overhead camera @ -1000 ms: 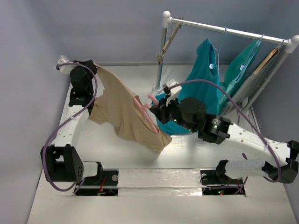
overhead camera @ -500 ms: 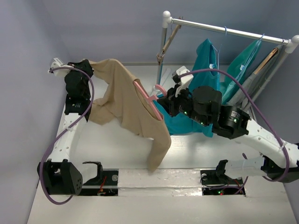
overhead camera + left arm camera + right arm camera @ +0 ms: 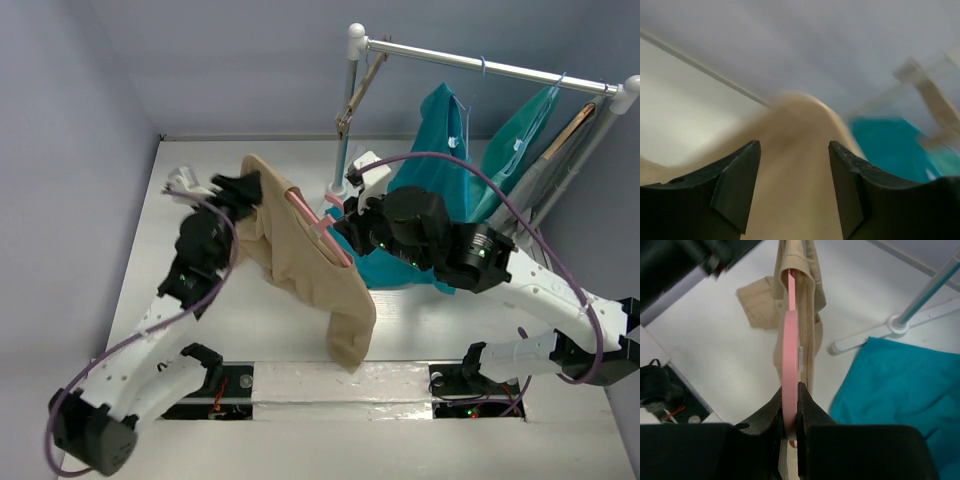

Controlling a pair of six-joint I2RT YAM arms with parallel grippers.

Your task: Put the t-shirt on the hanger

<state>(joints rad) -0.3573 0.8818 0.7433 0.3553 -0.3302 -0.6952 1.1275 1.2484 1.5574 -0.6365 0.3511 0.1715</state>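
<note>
My right gripper pinches the hanger, the t-shirt draped over it; my left gripper stands spread beside the t-shirt, toward the tabletop's far edge.

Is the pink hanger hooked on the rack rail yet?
No, the hanger is clamped in the right end effector, away from the rail.
</note>
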